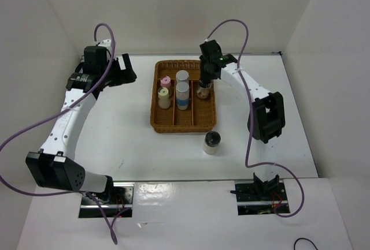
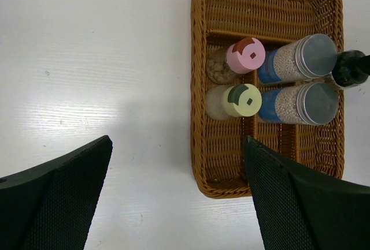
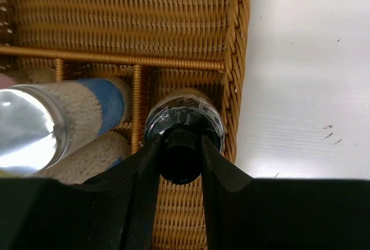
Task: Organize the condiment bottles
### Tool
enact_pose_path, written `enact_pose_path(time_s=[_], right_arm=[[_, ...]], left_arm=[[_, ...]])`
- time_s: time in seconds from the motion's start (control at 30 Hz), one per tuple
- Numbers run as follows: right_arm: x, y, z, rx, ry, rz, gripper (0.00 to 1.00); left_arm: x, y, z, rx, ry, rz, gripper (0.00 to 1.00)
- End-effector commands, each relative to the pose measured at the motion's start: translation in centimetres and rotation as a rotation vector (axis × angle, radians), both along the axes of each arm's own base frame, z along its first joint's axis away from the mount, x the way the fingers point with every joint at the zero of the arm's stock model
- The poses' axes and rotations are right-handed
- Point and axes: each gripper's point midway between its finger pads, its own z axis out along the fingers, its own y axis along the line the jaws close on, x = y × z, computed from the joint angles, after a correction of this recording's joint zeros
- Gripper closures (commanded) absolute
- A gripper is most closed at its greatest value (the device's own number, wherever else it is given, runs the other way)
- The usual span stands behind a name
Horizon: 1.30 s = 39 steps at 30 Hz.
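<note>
A brown wicker tray holds the pink-lidded jar, the yellow-lidded jar and two silver-lidded jars with blue labels. My right gripper is shut on the black lid of a jar standing in the tray's right compartment. Another black-lidded jar stands on the table by the tray's near right corner. My left gripper is open and empty, above the table left of the tray.
White walls enclose the table on three sides. The near half of each tray compartment holds no jar. Purple cables loop off both arms.
</note>
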Motion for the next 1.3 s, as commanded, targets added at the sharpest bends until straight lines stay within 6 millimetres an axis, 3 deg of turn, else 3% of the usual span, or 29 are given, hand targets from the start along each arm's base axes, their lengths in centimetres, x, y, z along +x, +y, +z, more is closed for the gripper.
enact_pose_path(time_s=[0.0, 0.07, 0.2, 0.23, 0.27, 0.3, 0.4, 0.5, 0.53, 0.57, 0.67, 0.7, 0.77, 0.83, 0.87, 0.97, 1.0, 1.1, 1.27], right_arm=[[2.2, 1.0, 2.1, 0.018, -0.093, 0.005, 1.0], [2.5, 0.9, 1.4, 0.003, -0.091, 0.004, 1.0], [2.7, 1.2, 0.5, 0.004, -0.073, 0.013, 0.88], [2.7, 1.2, 0.5, 0.004, -0.073, 0.013, 0.81], [2.7, 1.2, 0.5, 0.004, -0.073, 0.013, 0.62], [2.5, 1.3, 0.1, 0.006, -0.062, 0.02, 0.54], [1.9, 1.0, 1.7, 0.016, -0.085, 0.02, 0.24], [0.9, 0.2, 4.1, 0.027, -0.12, -0.003, 0.15], [0.0, 0.4, 4.3, 0.024, -0.113, 0.006, 0.14], [-0.9, -0.1, 6.4, 0.039, -0.143, 0.005, 0.14], [-3.7, 0.1, 7.4, 0.042, -0.146, 0.022, 0.14], [-5.7, -1.0, 7.9, 0.019, -0.141, 0.011, 0.13], [-8.2, -0.6, 8.0, 0.018, -0.123, 0.026, 0.13], [-11.5, -1.0, 7.5, 0.031, -0.083, 0.024, 0.13], [-13.0, -0.4, 7.0, 0.035, -0.063, 0.042, 0.13], [-16.9, -1.6, 5.1, 0.064, -0.007, -0.005, 0.14], [-18.7, -2.0, 4.1, 0.092, 0.024, -0.001, 0.14], [-21.9, -1.8, 3.3, 0.186, 0.069, -0.003, 0.22], [-25.0, -1.9, 1.6, 0.203, 0.141, -0.008, 0.33]], left_arm=[[0.1, -0.2, 0.6, -0.012, -0.033, -0.029, 0.0], [0.3, 0.1, 0.3, -0.011, -0.024, -0.02, 0.0], [0.9, 0.1, 0.2, -0.011, -0.024, -0.02, 0.0], [0.9, 0.1, 0.2, -0.011, -0.024, -0.02, 0.0], [1.0, -0.1, -0.2, -0.008, -0.016, -0.033, 0.0], [1.0, -0.1, -0.2, -0.008, -0.016, -0.033, 0.0], [1.0, -0.2, -0.2, -0.013, -0.015, -0.041, 0.0], [0.9, -0.4, -0.5, -0.017, -0.006, -0.048, 0.0], [0.8, -0.4, -0.5, -0.017, -0.006, -0.048, 0.0], [0.7, -0.4, -0.2, -0.018, -0.015, -0.048, 0.0], [0.3, -0.7, -0.6, -0.022, -0.006, -0.071, 0.0], [0.1, -0.9, -1.0, -0.03, 0.005, -0.083, 0.0], [-0.4, -1.5, -1.9, -0.052, 0.034, -0.114, 0.0], [-1.0, -1.7, -3.6, -0.063, 0.079, -0.115, 0.0], [-1.3, -1.9, -3.6, -0.078, 0.075, -0.119, 0.0], [-2.0, -1.9, -5.0, -0.084, 0.105, -0.113, 0.0], [-2.1, -1.9, -4.6, -0.085, 0.094, -0.113, 0.0], [-2.7, -2.0, -5.2, -0.09, 0.113, -0.12, 0.0], [-3.1, -2.0, -5.6, -0.088, 0.121, -0.132, 0.0]])
